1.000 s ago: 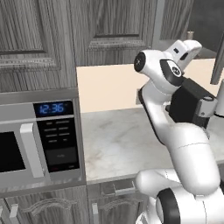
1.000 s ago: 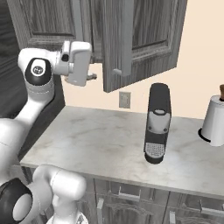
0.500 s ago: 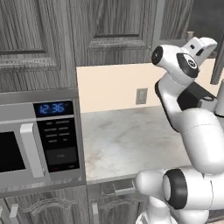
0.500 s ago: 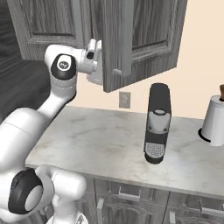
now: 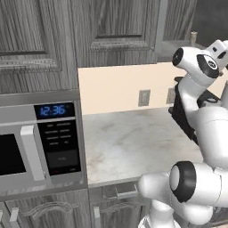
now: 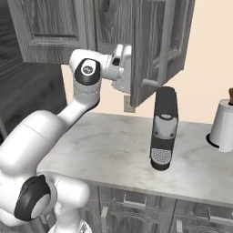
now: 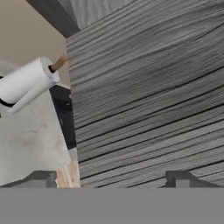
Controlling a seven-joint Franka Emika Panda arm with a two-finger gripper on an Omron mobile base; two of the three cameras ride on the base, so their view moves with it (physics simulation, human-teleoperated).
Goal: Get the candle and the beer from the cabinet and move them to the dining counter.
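Nearest the base: pale grey marble tabletop [image 6: 113,150] w/ black slim coffee machine [image 6: 162,129] standing on it, white paper-towel roll [image 6: 223,126] on its holder off to the side, silver microwave w/ blue clock [image 5: 42,147] at the other end. Above that, the white arm is raised w/ elbow bent, forearm reaching across at wall-cabinet height; the claw [image 7: 111,178] is right up against the dark grey wood-grain cabinet door [image 6: 157,43], which hangs partly open, silver bar handle [image 6: 160,50] on its outer face. Claw tips stand wide apart w/ nothing between them, grain of the door panel close in front in the hand view. Farthest: cabinet interior, hidden behind the door, so candle and beer bottle can't be seen; presumably on the shelf inside, can't confirm. Judged step: getting the door wider to reach in. Risks: claw looks to be on the door's edge or inner side, not on the handle, so a push could slip off or swing the door into the wrist; reaching in blind w/ door half open could knock the bottle over; elbow sweep low could clip the coffee machine.
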